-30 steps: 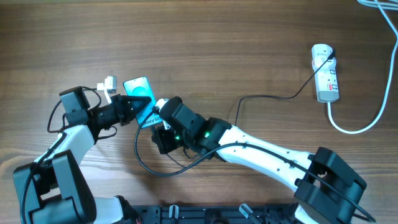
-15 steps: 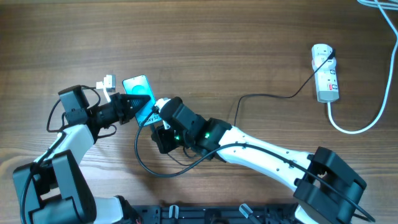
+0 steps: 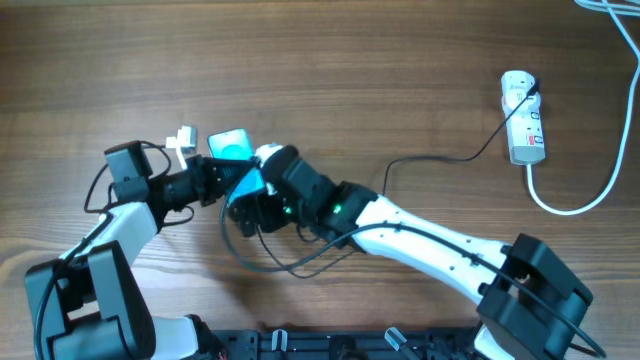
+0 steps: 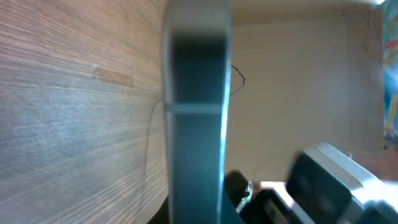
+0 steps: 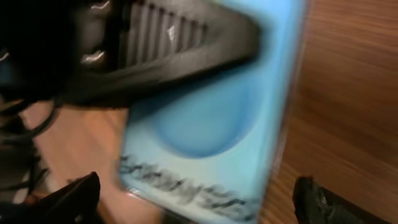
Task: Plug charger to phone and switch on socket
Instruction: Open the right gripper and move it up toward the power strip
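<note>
Cyan phone [image 3: 228,146]: we saw it left of centre over the wooden table [image 3: 330,60], pinched tight in the left gripper [image 3: 226,178].
Right gripper [image 5: 199,194]: fingers stood wide, one on either side of the phone's text end, clear of it.
Charger [image 3: 440,156]: black cable looped near the arms, then ran right to the socket [image 3: 524,120], far right.
Plug tip: we couldn't make it out.

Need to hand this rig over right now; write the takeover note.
Left gripper: shut on the phone.
Right gripper: open, straddling the phone's text end, holding nothing.
Charger: runs from the socket at far right, loops under the right arm; plug tip hidden.
Done: plug-in cannot be confirmed.
Left: check the plug, then switch on the socket.
</note>
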Robot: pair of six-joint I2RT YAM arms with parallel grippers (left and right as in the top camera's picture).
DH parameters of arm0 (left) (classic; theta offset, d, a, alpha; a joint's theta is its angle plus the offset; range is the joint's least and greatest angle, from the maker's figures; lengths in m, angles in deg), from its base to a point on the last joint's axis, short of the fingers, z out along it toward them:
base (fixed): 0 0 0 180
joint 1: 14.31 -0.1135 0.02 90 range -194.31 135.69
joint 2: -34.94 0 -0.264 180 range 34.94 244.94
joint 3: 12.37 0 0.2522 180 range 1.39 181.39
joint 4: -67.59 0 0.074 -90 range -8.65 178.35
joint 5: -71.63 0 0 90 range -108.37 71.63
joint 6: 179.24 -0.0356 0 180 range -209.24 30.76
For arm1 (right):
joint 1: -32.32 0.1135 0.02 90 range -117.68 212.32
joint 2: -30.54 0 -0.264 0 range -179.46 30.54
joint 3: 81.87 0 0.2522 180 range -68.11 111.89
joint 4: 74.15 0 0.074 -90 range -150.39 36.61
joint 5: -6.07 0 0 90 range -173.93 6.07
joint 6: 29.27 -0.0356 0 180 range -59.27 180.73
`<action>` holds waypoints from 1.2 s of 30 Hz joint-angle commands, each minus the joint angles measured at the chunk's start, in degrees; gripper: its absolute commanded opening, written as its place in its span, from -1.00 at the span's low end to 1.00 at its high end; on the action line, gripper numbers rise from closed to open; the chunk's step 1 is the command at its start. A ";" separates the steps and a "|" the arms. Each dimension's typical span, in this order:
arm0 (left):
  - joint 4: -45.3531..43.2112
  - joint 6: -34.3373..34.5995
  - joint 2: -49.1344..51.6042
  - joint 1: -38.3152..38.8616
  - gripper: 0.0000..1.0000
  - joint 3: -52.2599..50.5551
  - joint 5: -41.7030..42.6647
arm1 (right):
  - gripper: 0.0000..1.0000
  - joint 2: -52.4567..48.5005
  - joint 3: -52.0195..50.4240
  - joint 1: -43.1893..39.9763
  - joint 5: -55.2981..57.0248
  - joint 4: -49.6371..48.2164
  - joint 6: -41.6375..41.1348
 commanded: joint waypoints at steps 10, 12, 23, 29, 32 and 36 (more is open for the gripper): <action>0.07 -0.24 -0.63 0.20 -0.92 -0.33 -0.17 | 0.99 7.48 1.25 -13.03 20.24 14.38 0.72; 0.04 -0.24 -0.63 0.20 -0.92 -0.33 -0.17 | 1.00 7.48 1.25 -14.71 20.90 14.43 0.70; 0.66 -0.20 -0.63 0.20 -0.92 -0.33 -2.56 | 1.00 7.48 1.25 -15.34 20.90 14.38 0.68; 0.63 -0.20 -0.63 0.20 -0.90 -0.33 -2.56 | 1.00 7.48 1.25 -15.34 20.90 14.40 0.70; 0.63 -0.17 -0.63 0.20 -0.90 -0.33 -2.56 | 0.99 7.48 1.25 -15.34 20.90 14.38 0.70; 0.63 -0.17 -0.63 0.20 -0.90 -0.33 -2.54 | 0.99 7.48 1.25 -15.34 20.90 14.40 0.70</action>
